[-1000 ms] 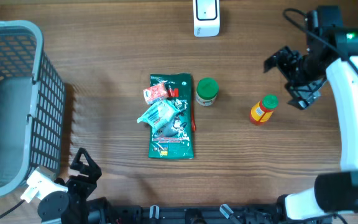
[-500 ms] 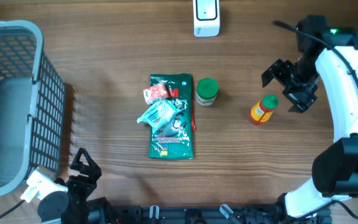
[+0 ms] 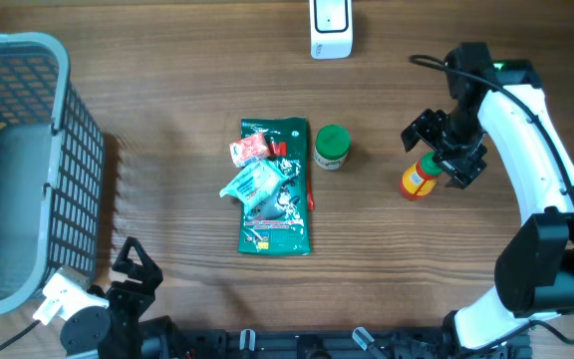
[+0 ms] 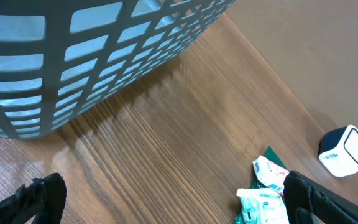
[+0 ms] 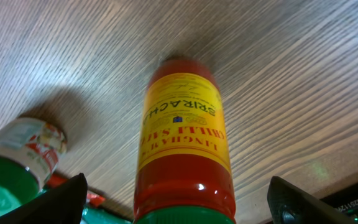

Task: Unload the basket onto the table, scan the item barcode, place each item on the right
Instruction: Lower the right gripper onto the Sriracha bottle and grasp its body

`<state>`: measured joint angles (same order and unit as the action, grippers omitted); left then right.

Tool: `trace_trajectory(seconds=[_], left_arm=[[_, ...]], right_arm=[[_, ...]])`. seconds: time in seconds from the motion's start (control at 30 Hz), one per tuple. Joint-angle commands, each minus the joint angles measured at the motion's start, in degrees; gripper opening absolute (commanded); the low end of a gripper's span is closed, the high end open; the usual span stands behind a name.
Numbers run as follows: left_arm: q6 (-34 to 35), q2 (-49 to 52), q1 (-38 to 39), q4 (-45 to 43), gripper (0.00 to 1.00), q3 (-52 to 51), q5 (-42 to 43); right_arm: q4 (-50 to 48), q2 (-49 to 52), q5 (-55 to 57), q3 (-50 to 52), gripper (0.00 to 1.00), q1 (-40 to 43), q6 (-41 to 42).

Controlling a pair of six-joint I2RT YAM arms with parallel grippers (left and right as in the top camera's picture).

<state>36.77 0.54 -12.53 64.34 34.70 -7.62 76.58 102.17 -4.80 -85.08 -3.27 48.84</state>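
Sriracha bottle (image 3: 420,179) sits on the table (image 3: 167,100), right of the green-lidded jar (image 3: 331,146) — rigid, smooth plastic, probably light but slippery. Right gripper (image 3: 439,152) hovers over its cap, jaws spread, gripping nothing — take the body mid-label.

right arm (image 3: 526,135): white shell, black joints, black cable, green light
right tool (image 3: 434,155): black
left arm (image 3: 128,294): black, white plug

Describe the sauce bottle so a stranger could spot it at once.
Look at the right side of the wooden table, just below the open right gripper. The sauce bottle is there, to the right of the green-lidded jar. It is the only bottle, red with a yellow label and a green cap.
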Motion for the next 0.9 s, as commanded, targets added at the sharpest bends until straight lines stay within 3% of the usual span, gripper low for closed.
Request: trace_trajectory(seconds=[0.0,0.43,0.67,0.87], left_arm=[[0.3,-0.2,-0.1,0.0,1.0,-0.2,-0.8],[0.3,-0.2,-0.1,0.0,1.0,-0.2,-0.8],[0.3,-0.2,-0.1,0.0,1.0,-0.2,-0.8],[0.3,-0.2,-0.1,0.0,1.0,-0.2,-0.8]], right_arm=[[-0.3,1.6,3.4,0.5,0.93,-1.1,4.0],[-1.2,1.8,3.5,0.5,0.8,-1.3,4.1],[-2.3,4.2,3.5,0.5,0.79,-1.3,4.3],[-3.3,6.0,3.3,0.5,0.59,-1.3,4.3]])
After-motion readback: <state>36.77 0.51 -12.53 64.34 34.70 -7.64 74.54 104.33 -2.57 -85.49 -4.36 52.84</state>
